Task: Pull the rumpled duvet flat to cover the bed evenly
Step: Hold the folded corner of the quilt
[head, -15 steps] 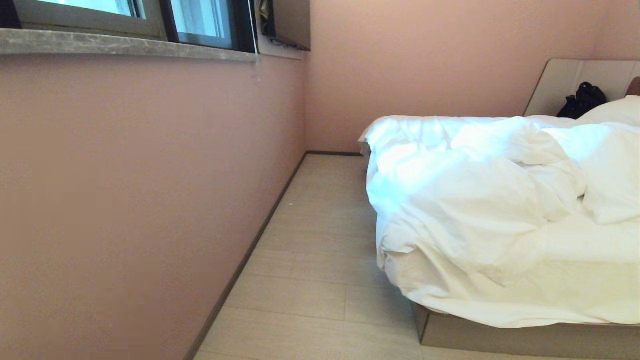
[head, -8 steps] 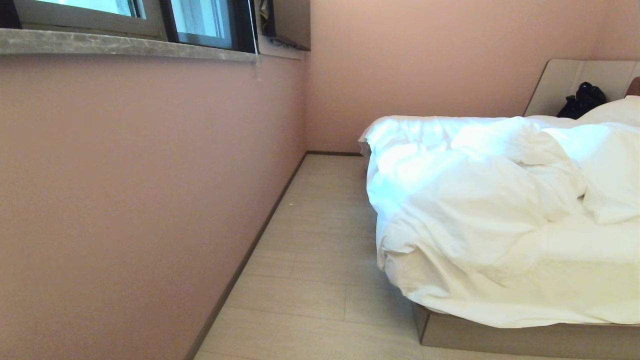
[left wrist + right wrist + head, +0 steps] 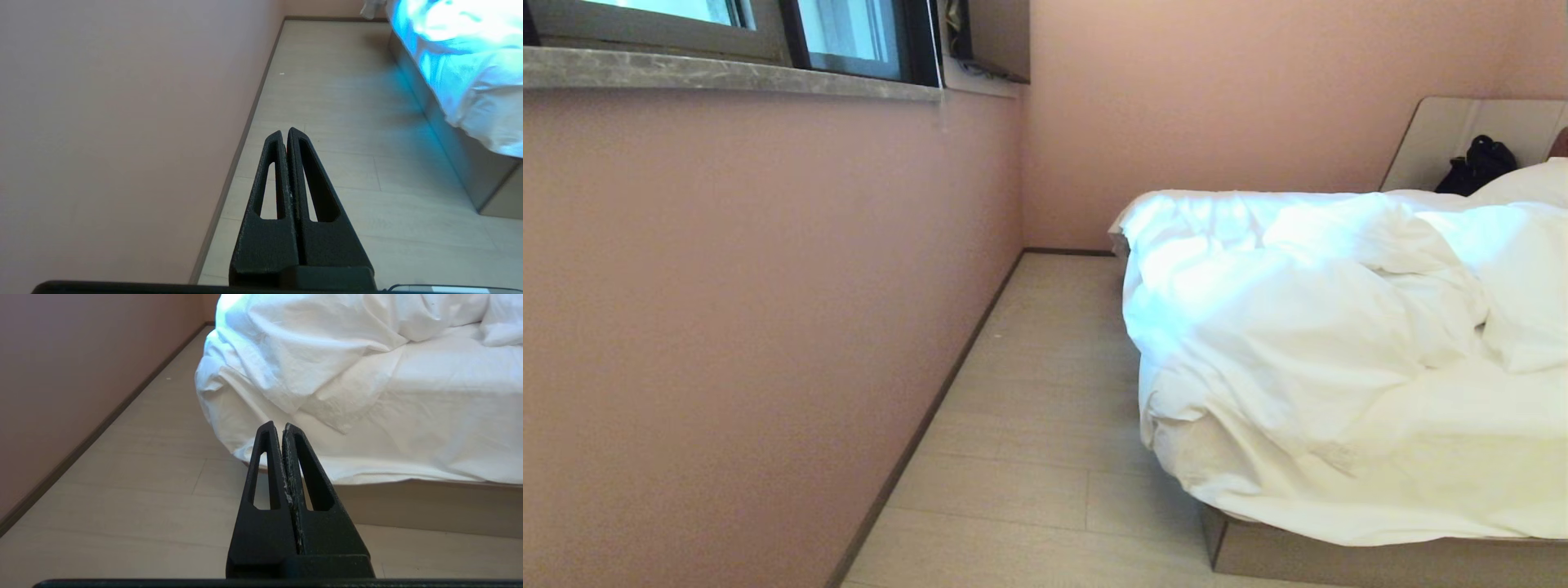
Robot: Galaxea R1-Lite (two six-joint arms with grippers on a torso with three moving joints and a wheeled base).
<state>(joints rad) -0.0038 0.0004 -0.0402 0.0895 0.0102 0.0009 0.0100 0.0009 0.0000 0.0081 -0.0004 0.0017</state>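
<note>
Beside a plain pink wall (image 3: 768, 310) and pale plank floor (image 3: 1029, 425), the bed (image 3: 1380, 559) shows its beige box base under the duvet (image 3: 1307, 367), a puffy, creased white heap bunched over the near corner; left pincer (image 3: 284, 132) and right pincer (image 3: 276, 426) both hang clenched and empty, apart from it

Rumpled white duvet (image 3: 1307, 359) heaped on bed (image 3: 1380, 559)

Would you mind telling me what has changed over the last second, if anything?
Only the head view has shifted slightly, so the camera moved, not the things. The duvet lies just as rumpled on the bed. Nothing was gripped or released: left gripper and right gripper remain shut and empty, above the floor.
</note>
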